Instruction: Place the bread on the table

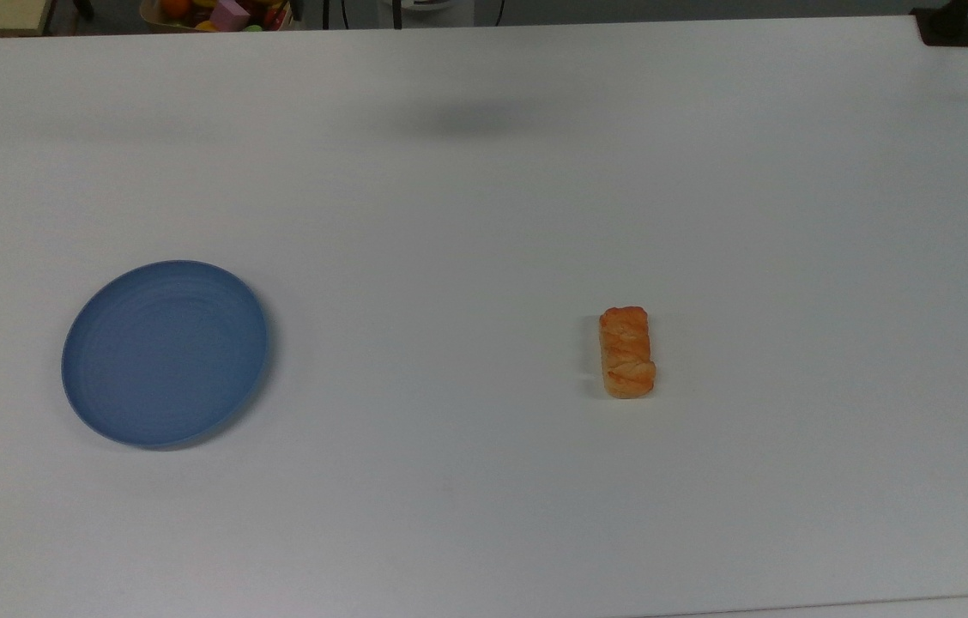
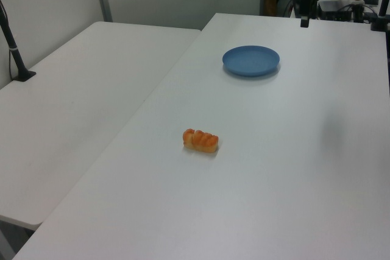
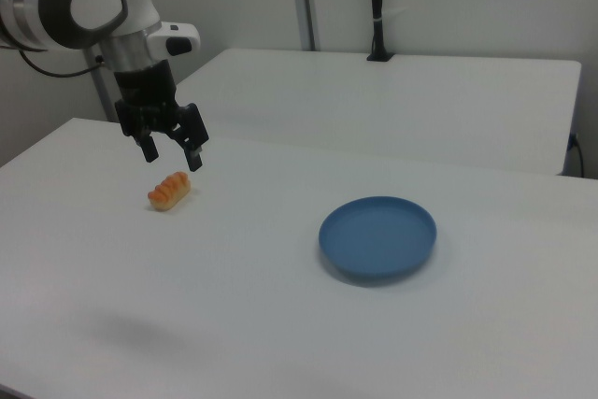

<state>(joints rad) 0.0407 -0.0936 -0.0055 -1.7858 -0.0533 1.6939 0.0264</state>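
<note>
**Open gripper up in the air, bread lying on the table**

In the right view, the white robot arm (image 3: 84, 2) comes in from the upper left of the frame and bends down. Its black two-finger gripper (image 3: 174, 162) points at the table. The two fingers (image 3: 149, 150) are spread wide apart and nothing is between them. The gripper hangs in the air and does not touch anything.

The small golden-orange braided bread roll (image 3: 169, 191) lies flat on the big white table (image 3: 280, 324), a bit below the gripper in the frame. The round blue plate (image 3: 377, 235) sits well apart from the bread, right of the middle of the frame, with nothing on it.

The top view looks straight down. The bread (image 1: 626, 352) lies right of the middle and the plate (image 1: 165, 354) is far off at the left. A soft grey shadow (image 1: 467, 118) sits on the table near the top edge. A box of coloured toys (image 1: 222, 12) peeks in at the upper left.

The left view shows the bread (image 2: 200, 140) near the middle and the plate (image 2: 251, 61) higher up. A second white table (image 2: 73, 95) stands just beside the first one, at the left of the frame.
</note>
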